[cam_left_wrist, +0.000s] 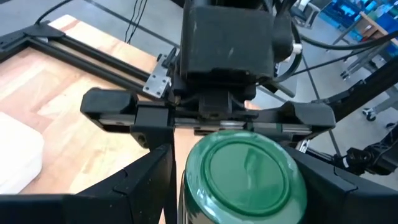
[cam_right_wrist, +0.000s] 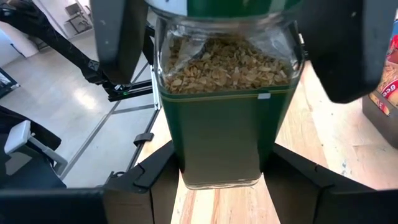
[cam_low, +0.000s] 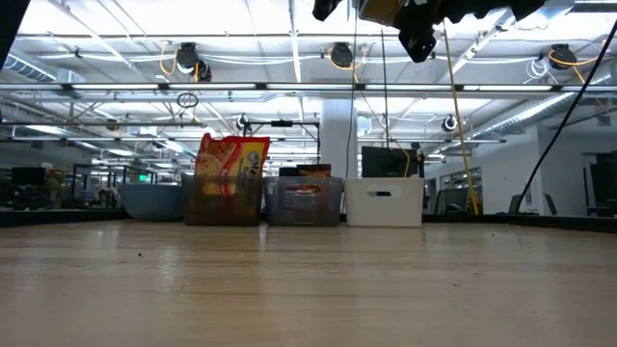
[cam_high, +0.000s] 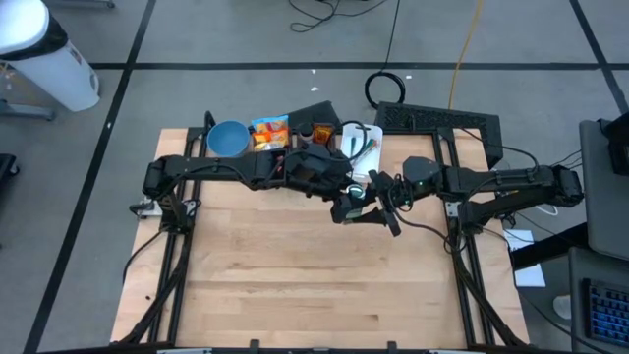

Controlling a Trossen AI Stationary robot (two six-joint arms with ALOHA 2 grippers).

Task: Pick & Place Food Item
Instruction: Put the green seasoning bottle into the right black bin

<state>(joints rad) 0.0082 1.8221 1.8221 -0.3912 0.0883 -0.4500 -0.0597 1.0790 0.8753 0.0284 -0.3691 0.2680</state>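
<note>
A clear jar [cam_right_wrist: 219, 93] with a green lid [cam_left_wrist: 247, 167], a green label and pale grain inside hangs high over the middle of the table [cam_high: 295, 285]. Both grippers meet at it. My left gripper [cam_left_wrist: 236, 193] comes from the table's left and is still part open around the jar's top part. My right gripper [cam_right_wrist: 217, 183] comes from the table's right and is shut on the jar's lower part. In the high view the two hands [cam_high: 359, 197] cover most of the jar. My left gripper is not yet shut on the jar's lid [cam_right_wrist: 163, 37], one finger on each side, coming about level from the table's left. The jar stands upright, lifted clear of the table. My right gripper pinches the jar's lower body at the green label [cam_right_wrist: 186, 168] between its two fingers, level from the table's right. The jar's base shows between the fingers, well above the wood.
Along the table's far edge stand a blue bowl [cam_high: 228, 138], a bin with an orange snack bag [cam_high: 270, 131], a dark bin [cam_high: 319, 131] and a white container [cam_high: 362, 143]. The near half of the wooden top is bare.
</note>
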